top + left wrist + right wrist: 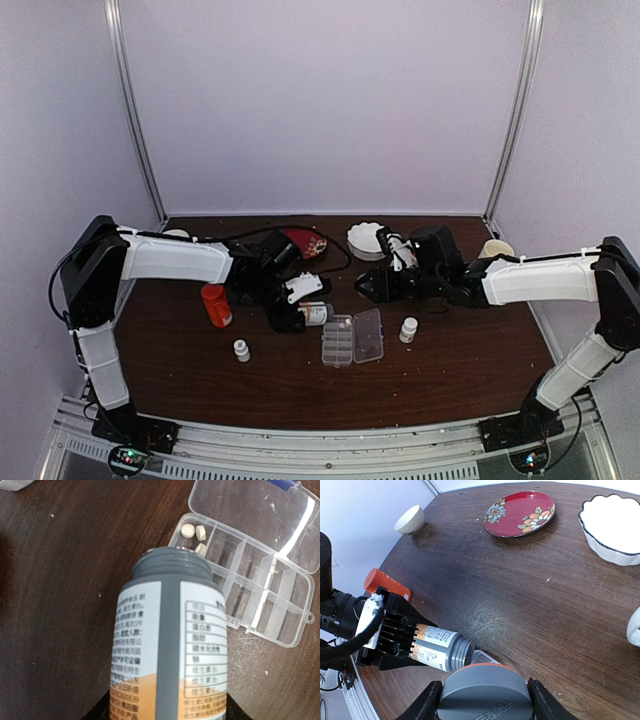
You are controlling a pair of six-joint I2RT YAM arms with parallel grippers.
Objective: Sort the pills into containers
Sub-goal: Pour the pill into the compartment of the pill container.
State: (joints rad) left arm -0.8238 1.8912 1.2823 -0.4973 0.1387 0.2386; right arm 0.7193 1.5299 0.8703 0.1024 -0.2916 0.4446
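White pills: 3, one cell | grey btl: 1 | cap: 1

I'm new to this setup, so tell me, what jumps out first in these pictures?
An open grey bottle with an orange label, tilted in the left gripper, points its mouth at the clear pill box, where three pale pills lie in one corner cell. The right gripper holds a grey cap nearby.
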